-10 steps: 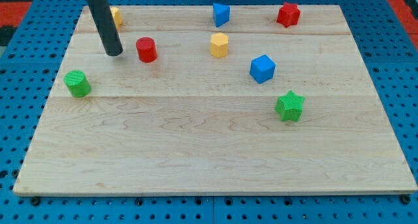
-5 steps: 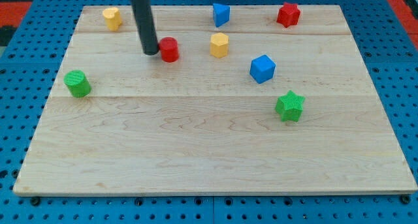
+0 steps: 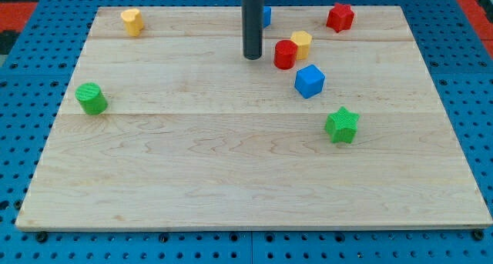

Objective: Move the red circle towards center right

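Observation:
The red circle (image 3: 285, 55) is a short red cylinder standing on the wooden board (image 3: 231, 164), right of the middle and near the view's top. It touches a yellow hexagon block (image 3: 302, 42) on its upper right. My tip (image 3: 253, 58) is just left of the red circle, with a small gap between them. A blue cube (image 3: 310, 81) sits just below and right of the red circle.
A red star (image 3: 340, 17) is at the top right. A blue block (image 3: 266, 15) is partly hidden behind my rod. A green star (image 3: 342, 125) lies at centre right. A yellow block (image 3: 132, 21) is at the top left, a green cylinder (image 3: 92, 98) at the left.
My tip swept from the view's left to the right and pushed the red circle rightward. The red circle hit the yellow hexagon and shoved it right and up.

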Action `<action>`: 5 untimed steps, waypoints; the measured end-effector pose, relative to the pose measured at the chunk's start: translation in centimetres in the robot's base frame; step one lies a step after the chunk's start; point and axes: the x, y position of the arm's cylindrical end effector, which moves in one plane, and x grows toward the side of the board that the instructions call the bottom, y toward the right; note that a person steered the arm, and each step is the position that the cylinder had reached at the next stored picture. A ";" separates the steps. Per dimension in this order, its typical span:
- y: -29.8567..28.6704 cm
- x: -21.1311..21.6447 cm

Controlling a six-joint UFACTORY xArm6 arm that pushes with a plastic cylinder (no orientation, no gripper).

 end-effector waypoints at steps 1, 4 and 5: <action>7.6 1.2; 14.7 2.7; 15.1 0.9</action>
